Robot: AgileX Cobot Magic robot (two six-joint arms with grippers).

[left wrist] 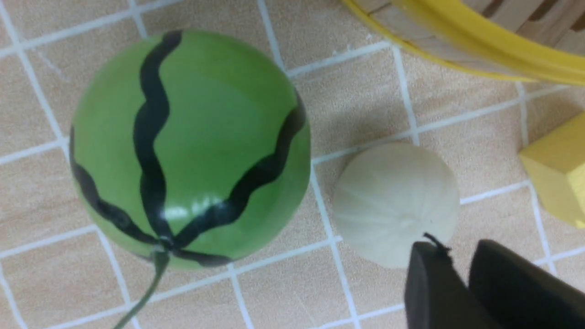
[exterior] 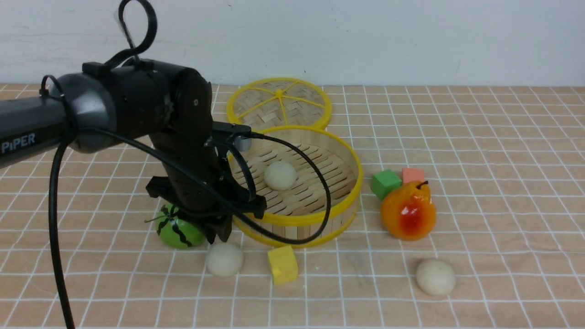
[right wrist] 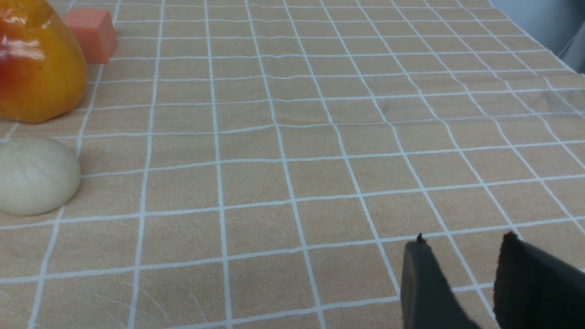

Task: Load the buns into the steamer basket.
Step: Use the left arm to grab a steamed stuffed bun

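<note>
Left gripper, jaws nearly closed and empty, poised by a bun lying on the bench just outside the steamer basket; the bun is probably light, soft and prone to roll, so best pinched gently across its middle; right gripper, jaws narrowly parted, holds nothing.

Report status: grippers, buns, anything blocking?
Left gripper empty, just above left bun; right gripper empty. One bun in steamer basket, right bun out. Melon close beside left bun.
</note>
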